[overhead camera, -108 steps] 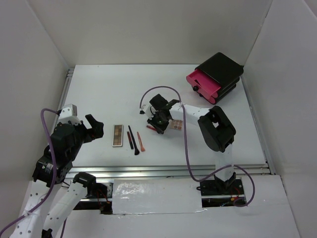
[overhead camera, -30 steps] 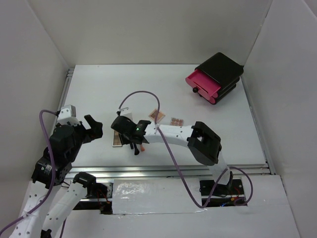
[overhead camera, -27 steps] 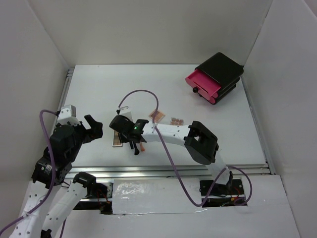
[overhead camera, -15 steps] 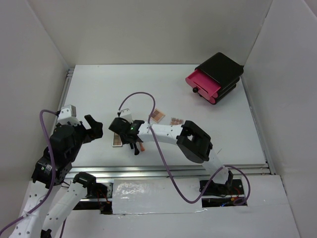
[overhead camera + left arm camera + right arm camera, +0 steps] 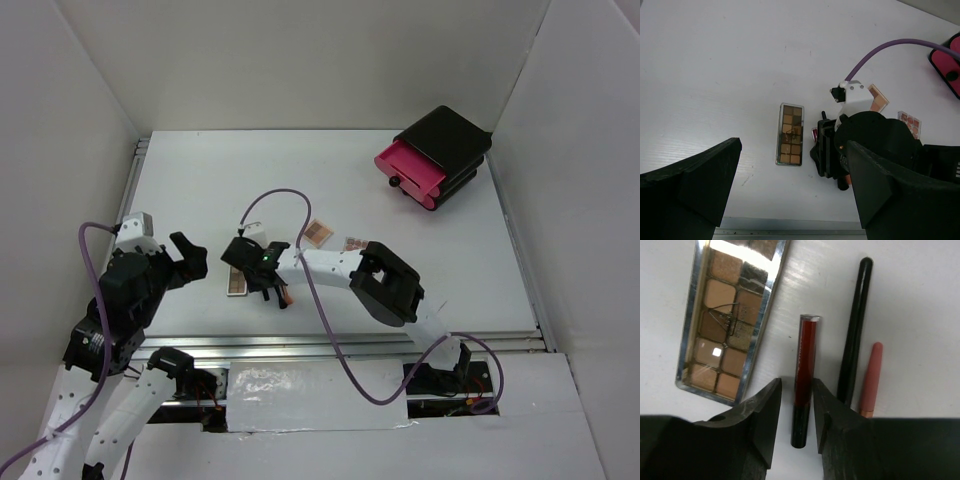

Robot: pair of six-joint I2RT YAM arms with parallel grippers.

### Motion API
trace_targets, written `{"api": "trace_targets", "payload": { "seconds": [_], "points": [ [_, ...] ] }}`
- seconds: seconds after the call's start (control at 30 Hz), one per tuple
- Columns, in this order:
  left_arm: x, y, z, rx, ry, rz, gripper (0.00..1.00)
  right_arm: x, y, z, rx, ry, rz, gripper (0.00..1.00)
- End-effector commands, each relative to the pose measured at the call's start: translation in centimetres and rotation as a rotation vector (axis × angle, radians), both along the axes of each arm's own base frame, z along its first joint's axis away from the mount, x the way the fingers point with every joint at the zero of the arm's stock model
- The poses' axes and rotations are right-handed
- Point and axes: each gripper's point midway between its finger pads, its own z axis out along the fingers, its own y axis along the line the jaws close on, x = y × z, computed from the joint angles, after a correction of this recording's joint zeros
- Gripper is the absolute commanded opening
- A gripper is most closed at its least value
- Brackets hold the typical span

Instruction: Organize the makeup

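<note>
My right gripper [image 5: 270, 290] is low on the table over the thin sticks, and its open jaws straddle the red pencil [image 5: 804, 355] with narrow gaps on both sides [image 5: 796, 396]. A black brush [image 5: 855, 330] and an orange brush [image 5: 871, 380] lie just right of it. The narrow brown eyeshadow palette [image 5: 730, 315] lies to the left and also shows in the left wrist view [image 5: 791, 134]. Two small square tan-orange palettes [image 5: 319, 232] [image 5: 355, 243] lie further right. My left gripper [image 5: 192, 262] is open and empty, held above the table left of the palette.
The black box with pink drawers [image 5: 440, 150] stands at the back right, its top drawer pulled out. White walls close in the table on three sides. The right arm's purple cable [image 5: 280, 195] arcs above the square palettes.
My right gripper has moved from the square palettes leftward to the sticks and is now around the red pencil. The left arm has stayed still.
</note>
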Motion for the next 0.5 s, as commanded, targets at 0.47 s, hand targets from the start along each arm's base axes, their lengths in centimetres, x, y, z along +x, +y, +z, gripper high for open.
{"api": "trace_targets", "payload": {
  "seconds": [0.47],
  "points": [
    [-0.2,0.2,1.3,-0.018,-0.054,0.016,0.99,-0.5,0.7,6.9,0.147,-0.045,0.029,0.1]
  ]
}}
